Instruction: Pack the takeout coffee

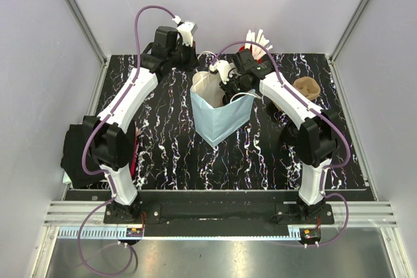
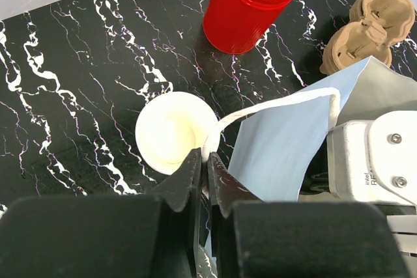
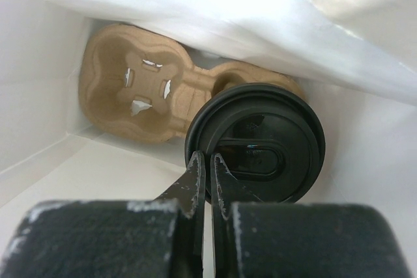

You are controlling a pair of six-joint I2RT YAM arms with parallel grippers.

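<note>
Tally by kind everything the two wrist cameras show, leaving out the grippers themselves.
Paper bag: 1
Red cup of white sticks: 1
Lidless paper cup: 1, seen from above
Pulp cup carriers: 2, the other inside the bag
Black-lidded coffee cup: 1, in the bag
Total: 6

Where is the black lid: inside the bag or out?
Inside. The right wrist view shows the lid by the carrier, with walls of the bag around both.

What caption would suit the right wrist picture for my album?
Inside the white bag, the right gripper pinches the black lid by its rim, over a pulp cup carrier.
</note>
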